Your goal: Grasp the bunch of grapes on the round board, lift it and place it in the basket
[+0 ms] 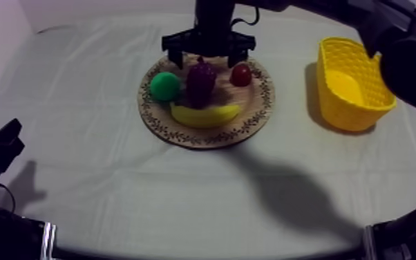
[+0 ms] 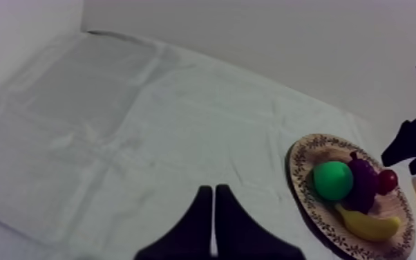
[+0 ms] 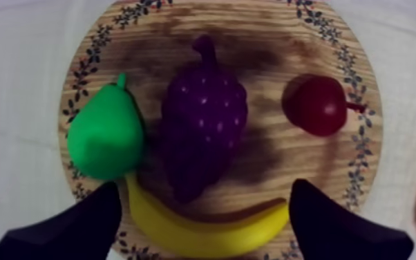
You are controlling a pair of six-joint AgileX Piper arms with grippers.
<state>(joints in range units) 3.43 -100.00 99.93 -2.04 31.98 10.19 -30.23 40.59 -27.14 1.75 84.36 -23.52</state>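
The top view looks down slantwise on the whole tabletop (image 1: 114,173). The left wrist view faces the wooden board (image 2: 304,197) from afar, the right from close above; all three share it.

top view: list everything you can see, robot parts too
board: 1, wood with patterned rim, mid table
grapes: 1 bunch, purple, middle of board
pear: 1, green, on board beside grapes
banana: 1, yellow, on board in front of grapes
red fruit: 1, red, on board, across the grapes from pear
basket: 1, yellow, on cloth right of board
cloth: 1, grey-white, covers table
left end effector: 1, black, shut, over bare cloth
right end effector: 1, black, open, above grapes
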